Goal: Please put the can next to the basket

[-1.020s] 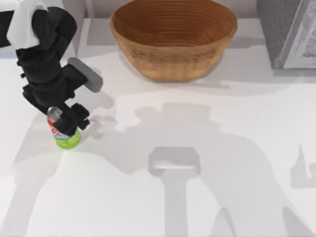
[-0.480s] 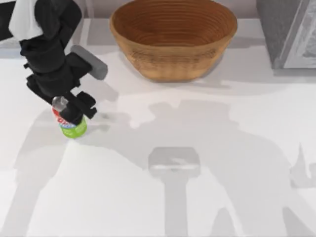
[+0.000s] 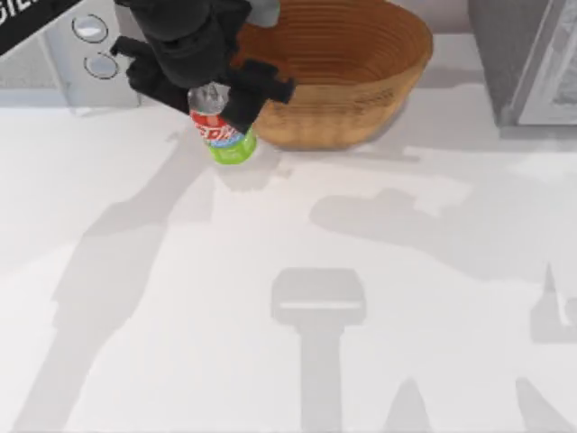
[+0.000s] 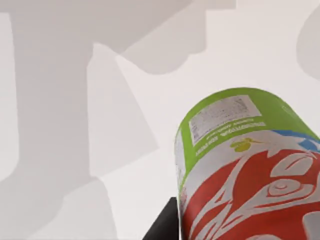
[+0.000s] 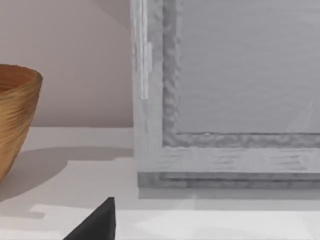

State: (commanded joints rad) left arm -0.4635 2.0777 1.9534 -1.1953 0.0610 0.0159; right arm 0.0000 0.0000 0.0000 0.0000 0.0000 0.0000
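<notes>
Left gripper clamped on can, tilted, just beside basket

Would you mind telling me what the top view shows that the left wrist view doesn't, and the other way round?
Top view alone: the basket, the left gripper clamped on the can's upper part, and the can hanging beside the basket's left flank. Left wrist view alone: the white label panel on the can's lime-green lower part. Both share the can and the white table.
</notes>
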